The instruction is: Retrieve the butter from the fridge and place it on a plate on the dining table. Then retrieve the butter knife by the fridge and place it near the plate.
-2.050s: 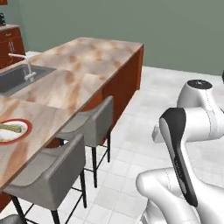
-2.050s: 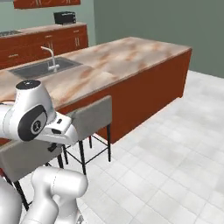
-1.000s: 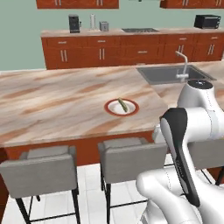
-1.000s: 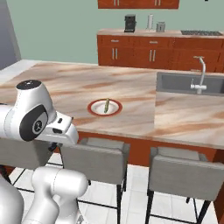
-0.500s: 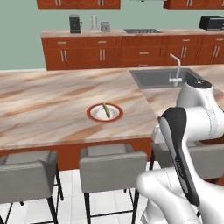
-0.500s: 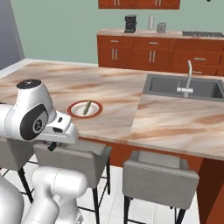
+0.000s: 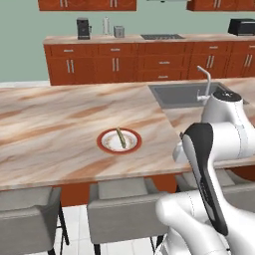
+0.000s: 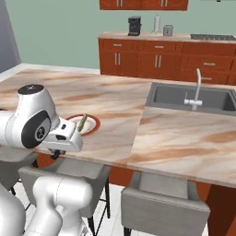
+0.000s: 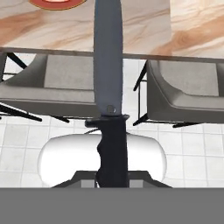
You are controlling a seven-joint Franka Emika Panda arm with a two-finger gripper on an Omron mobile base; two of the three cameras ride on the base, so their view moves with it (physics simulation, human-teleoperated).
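Note:
My gripper [image 9: 111,180] is shut on the black handle of the butter knife [image 9: 108,65], whose grey blade points away from the hand, over the stools toward the dining table [image 7: 50,124]. The plate [image 7: 119,141], red-brown rimmed, lies near the table's front edge with the butter [image 7: 120,137], a thin yellow-olive stick, on it. From the right base view the plate [image 8: 88,124] and butter [image 8: 82,122] sit just beyond my white wrist. A sliver of the plate [image 9: 57,4] shows at the top left of the hand view. The fridge is out of view.
Grey stools [image 7: 122,201] [image 8: 166,200] stand along the table's near side, between me and the table [image 8: 184,138]. A sink [image 7: 184,94] with a faucet [image 8: 196,90] is set into the tabletop right of the plate. The cabinet-lined back counter [image 7: 149,60] runs behind.
The base has swung round from the table's end to face its long side, so both base views shifted. The plate with the butter has come to lie straight ahead.

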